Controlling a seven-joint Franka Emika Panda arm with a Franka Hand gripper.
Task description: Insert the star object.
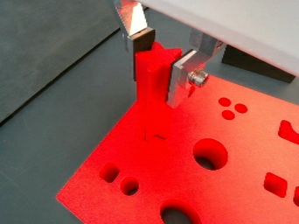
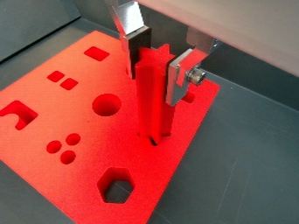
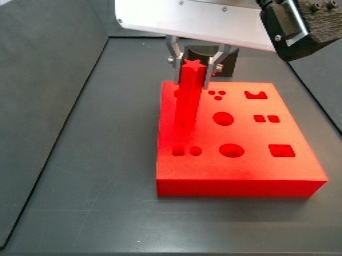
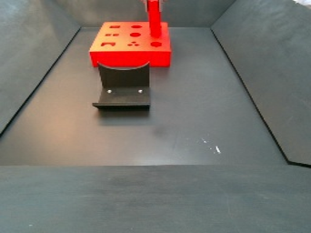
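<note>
The star object (image 2: 153, 105), a long bright red peg, stands upright on the flat red block (image 2: 70, 131) near one edge. Its lower end meets the block's top face at a small dark opening; how deep it sits cannot be told. My gripper (image 2: 158, 74) is shut on the peg's upper end, one silver finger (image 2: 184, 77) on each side. This also shows in a wrist view with the gripper (image 1: 160, 68), peg (image 1: 152, 101) and block (image 1: 233, 131). In a side view the peg (image 3: 189, 105) rises from the block (image 3: 247, 160) under the gripper (image 3: 195, 62).
The block has several shaped holes: round (image 2: 107, 106), hexagonal (image 2: 115, 185) and square (image 2: 97, 53). In a side view the dark fixture (image 4: 122, 91) stands on the floor just in front of the block (image 4: 122, 45), with the peg (image 4: 155, 16) above. Dark walls enclose the floor.
</note>
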